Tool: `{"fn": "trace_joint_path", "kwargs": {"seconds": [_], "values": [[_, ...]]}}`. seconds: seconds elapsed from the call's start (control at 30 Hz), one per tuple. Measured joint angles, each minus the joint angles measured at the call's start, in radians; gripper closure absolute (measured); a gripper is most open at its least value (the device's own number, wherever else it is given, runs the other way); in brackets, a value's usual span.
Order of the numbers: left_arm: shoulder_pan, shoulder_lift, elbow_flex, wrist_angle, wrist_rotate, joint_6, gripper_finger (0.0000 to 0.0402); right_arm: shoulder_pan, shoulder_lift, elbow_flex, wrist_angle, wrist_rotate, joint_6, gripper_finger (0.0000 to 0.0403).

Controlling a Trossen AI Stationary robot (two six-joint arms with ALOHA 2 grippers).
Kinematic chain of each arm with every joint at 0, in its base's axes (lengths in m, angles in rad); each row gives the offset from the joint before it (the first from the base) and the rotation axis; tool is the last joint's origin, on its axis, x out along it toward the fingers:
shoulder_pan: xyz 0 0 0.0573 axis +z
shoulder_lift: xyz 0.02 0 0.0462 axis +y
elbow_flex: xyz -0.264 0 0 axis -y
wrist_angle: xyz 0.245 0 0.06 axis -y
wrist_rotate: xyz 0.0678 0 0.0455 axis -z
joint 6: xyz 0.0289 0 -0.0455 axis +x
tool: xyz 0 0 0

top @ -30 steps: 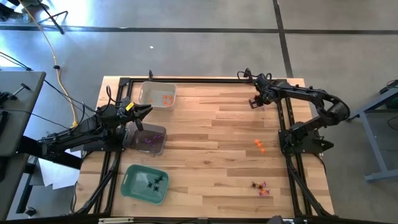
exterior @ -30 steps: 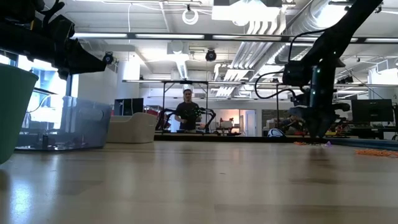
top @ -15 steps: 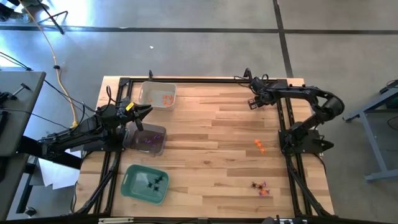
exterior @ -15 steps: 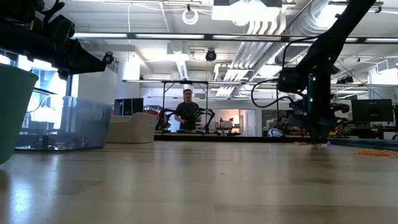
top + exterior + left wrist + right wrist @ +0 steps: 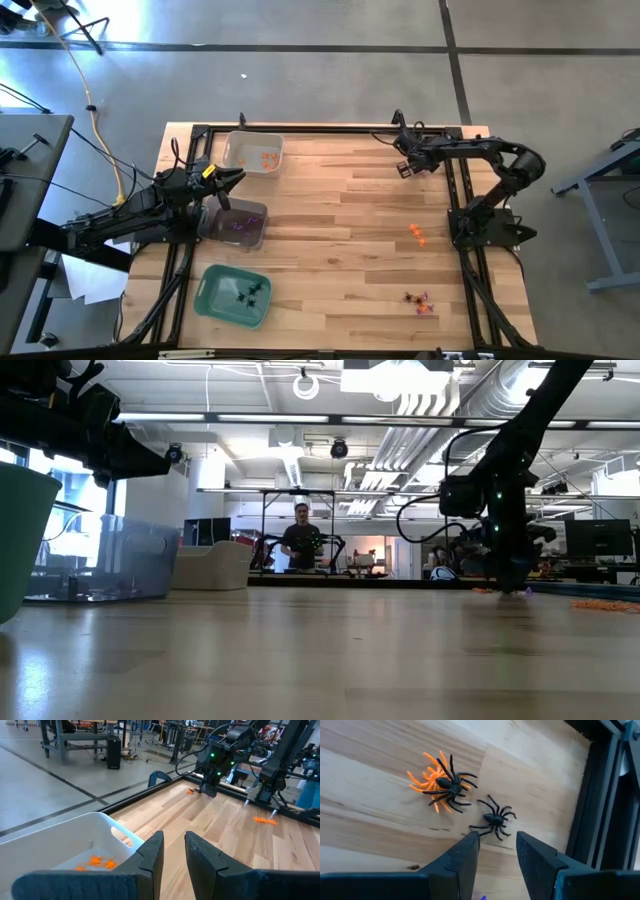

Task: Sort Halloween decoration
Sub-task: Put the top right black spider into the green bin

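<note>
The wooden table [image 5: 330,250] fills the centre of the high view. Upper right, the right gripper [image 5: 496,851] hovers, fingers apart, over black spiders [image 5: 495,818] and an orange spider [image 5: 424,782]. Left gripper [image 5: 173,851] at left, fingers slightly apart, empty.

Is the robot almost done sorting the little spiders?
Partly. Orange trinkets lie in the white tray, purple ones in the clear tray, black ones in the green tray. The open right gripper hangs over a black spider. Loose trinkets remain on the table.
</note>
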Motion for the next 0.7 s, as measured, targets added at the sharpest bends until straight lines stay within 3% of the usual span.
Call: {"fn": "trace_joint_path", "kwargs": {"seconds": [0.7], "values": [[0.0,0.0,0.0,0.0,0.0,0.009,0.0337,-0.042,0.003,0.064,0.01,-0.227,-0.008,0.027]]}}
